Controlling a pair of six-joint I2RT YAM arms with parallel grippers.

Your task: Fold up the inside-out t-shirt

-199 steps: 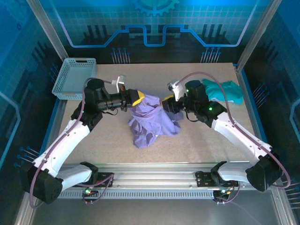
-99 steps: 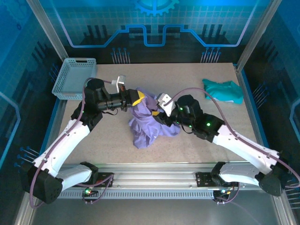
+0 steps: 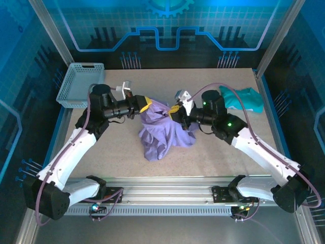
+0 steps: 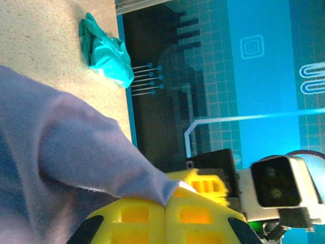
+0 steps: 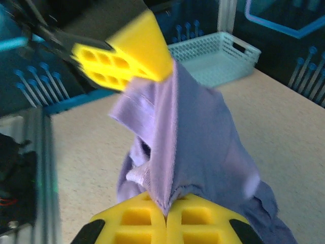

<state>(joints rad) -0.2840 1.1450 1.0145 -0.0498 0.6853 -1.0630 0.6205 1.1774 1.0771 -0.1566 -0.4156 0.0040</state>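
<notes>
Resting on the tabletop a little out from the arm bases, the lower bulk of the inside-out t-shirt lies crumpled; its upper part is lifted into a peak strung between the two tools. The left tool is clamped on the shirt's upper left edge and the right tool on its upper right edge; the two are near each other but apart. The top view gives this layout but not the pinch itself. In the left wrist view, that tool's yellow fingers are pressed together with a point of purple cloth caught in the seam between them; the fabric stretches away left, and the right tool's yellow tip and its wrist camera sit just behind. In the right wrist view, that tool's own yellow pads are together on a gathered fold; a stitched hem is exposed, and cloth rises to the left tool's yellow finger above.

Farther out, a teal garment is bunched at the tabletop's far right, well apart from the shirt; the left wrist view also catches it. A pale blue basket sits at the far left corner; the right wrist view also catches it, behind the shirt.
</notes>
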